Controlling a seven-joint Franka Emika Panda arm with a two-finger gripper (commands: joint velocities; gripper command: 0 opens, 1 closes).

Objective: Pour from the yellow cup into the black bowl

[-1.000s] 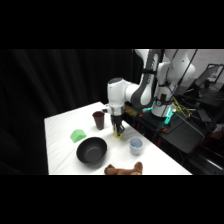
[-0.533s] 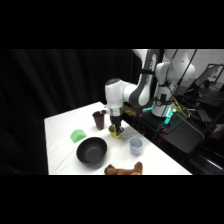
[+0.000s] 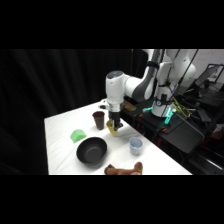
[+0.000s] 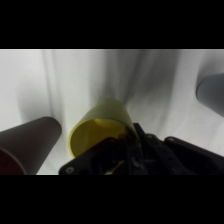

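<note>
maroon cup (image 3: 98, 120) just beside yellow cup (image 3: 113, 127), bare table (image 3: 62, 135) left

arm (image 3: 131, 86): white rounded shells | joints dark | gripper (image 3: 115, 125) linkage apparently black

One yellow cup is held in the gripper. On the counter (image 3: 60, 145) stand two cups: one maroon cup (image 3: 98, 119) and one pale blue-grey cup (image 3: 135, 145). There is one black bowl (image 3: 92, 150), one small green item (image 3: 77, 135) and one brown stuffed toy (image 3: 124, 169).
</note>
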